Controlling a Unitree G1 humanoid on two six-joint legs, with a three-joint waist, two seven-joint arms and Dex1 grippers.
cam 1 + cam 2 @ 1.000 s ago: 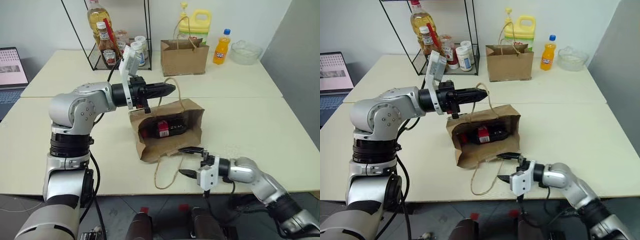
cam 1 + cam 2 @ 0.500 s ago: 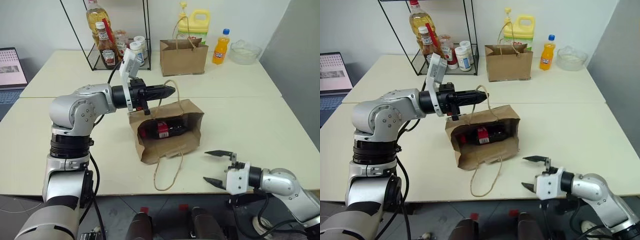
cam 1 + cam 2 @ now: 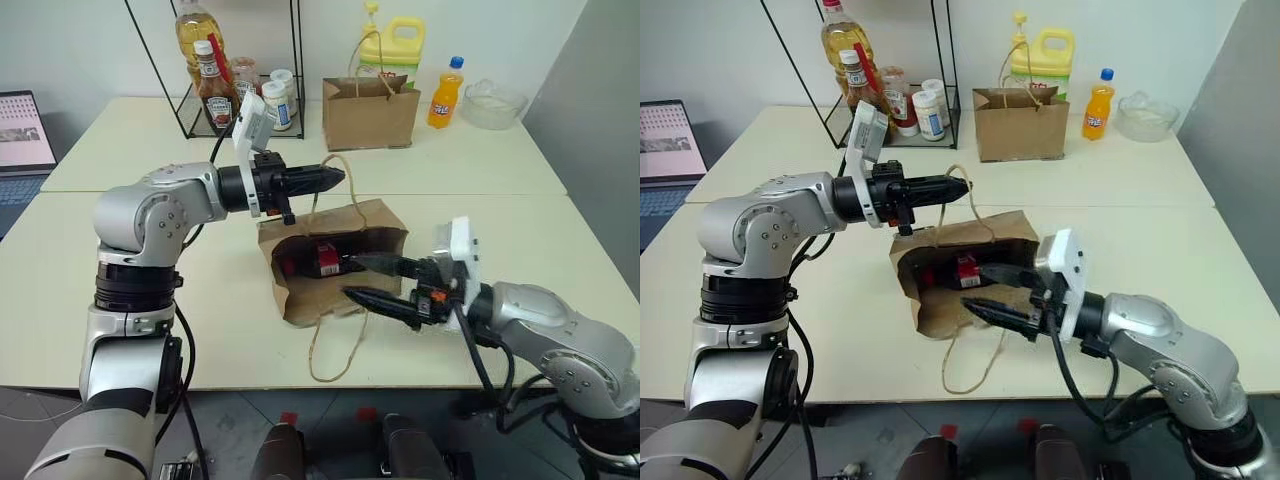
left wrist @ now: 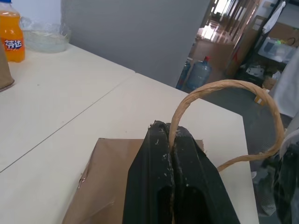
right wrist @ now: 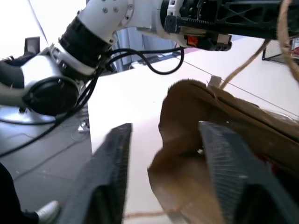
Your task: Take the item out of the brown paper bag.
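The brown paper bag (image 3: 372, 232) lies on its side in mid-table, its mouth facing the front, slightly right. Inside it lies the item (image 3: 322, 258), a dark cola bottle with a red label. My left gripper (image 3: 338, 178) hovers above the bag, shut on one thin loop handle (image 4: 224, 88); the fingers (image 4: 159, 186) pinch the cord. The other handle (image 3: 335, 350) trails on the table toward the front edge. My right gripper (image 3: 366, 281) is open at the bag's mouth, one finger over the opening and one at the lower lip. The bag (image 5: 196, 140) shows between its fingers (image 5: 112, 172).
At the back stand a neater brown bag (image 3: 368, 112), a yellow jug (image 3: 392, 45), an orange soda bottle (image 3: 442, 95) and a glass bowl (image 3: 490, 102). A wire rack (image 3: 215, 90) with ketchup and jars is at the back left. A laptop (image 3: 22, 130) sits at the far left.
My right gripper has risen and rolled, and is now at the bag's mouth. The left gripper has kept still on the handle.
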